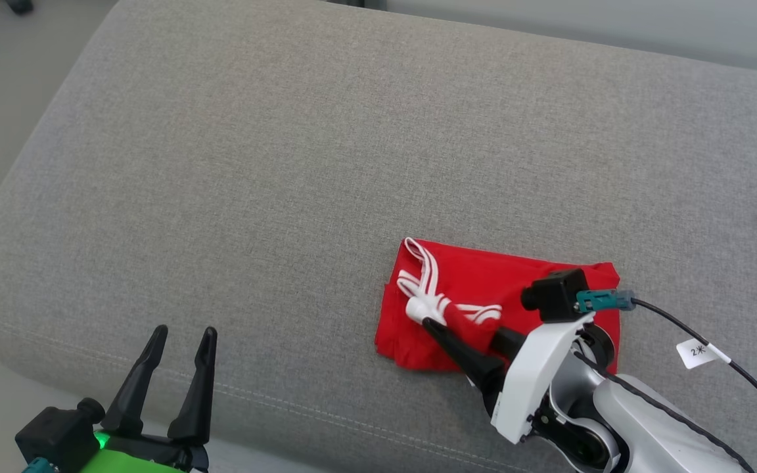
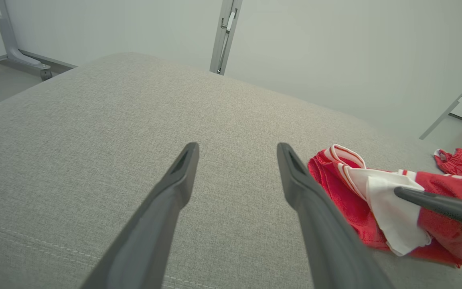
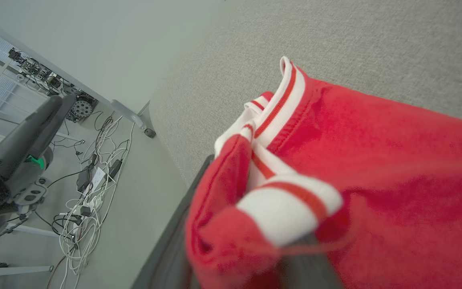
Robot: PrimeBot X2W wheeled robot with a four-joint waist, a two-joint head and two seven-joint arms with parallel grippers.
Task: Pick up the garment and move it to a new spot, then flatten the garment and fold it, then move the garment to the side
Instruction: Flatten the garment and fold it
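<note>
Left gripper (image 1: pixel 184 330) hangs open, empty, at the grey cushion's (image 1: pixel 286 197) front edge; right gripper (image 1: pixel 447 320) pinches the striped trim (image 1: pixel 421 289) of the red garment (image 1: pixel 483 276) lying near that edge. Limp, light cloth; hems likely hold best.

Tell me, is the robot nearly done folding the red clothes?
Nearly. Done: the garment lies folded in a small rectangle on the couch. In hand: the right pincer looks shut on its striped edge. Left to do: moving it to the side. The left pincer hovers open, apart from it.
</note>
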